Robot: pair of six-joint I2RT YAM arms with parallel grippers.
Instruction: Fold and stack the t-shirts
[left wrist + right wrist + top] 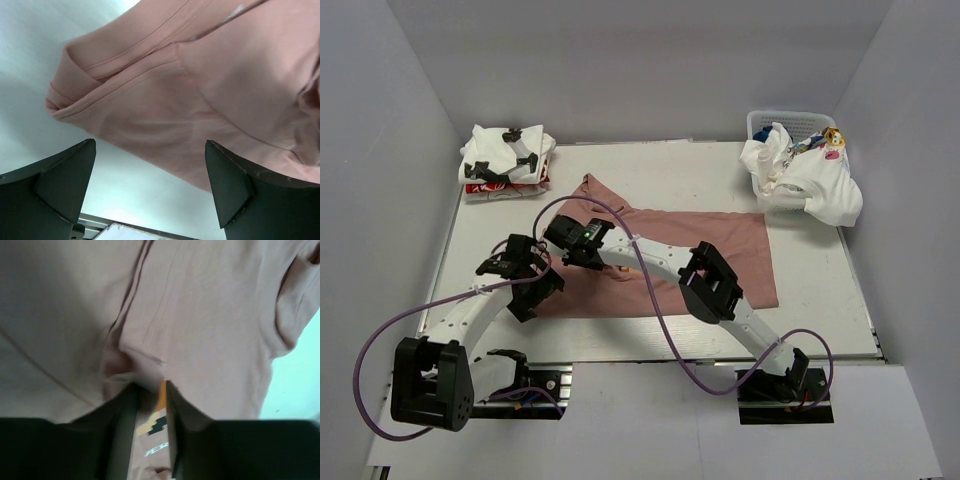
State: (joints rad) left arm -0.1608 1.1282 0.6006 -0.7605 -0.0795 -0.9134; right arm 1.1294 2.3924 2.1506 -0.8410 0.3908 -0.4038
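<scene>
The dusty-pink t-shirt (705,255) lies spread on the table, back side up. My right gripper (563,240) is closing on a fold of its left part; the right wrist view shows the pink cloth (210,325) and a bit of pixel print between the fingers (120,435). My left gripper (538,283) is open and empty just above the shirt's near left edge; its wrist view shows a sleeve cuff (70,87) and pink cloth (210,90) beyond the spread fingers (230,185). A folded stack of white t-shirts (507,162) sits at the far left.
A white mesh basket (790,125) at the far right holds crumpled white t-shirts (815,185) that spill onto the table, with a bit of blue cloth inside. The table's near edge (650,350) runs in front of both arm bases.
</scene>
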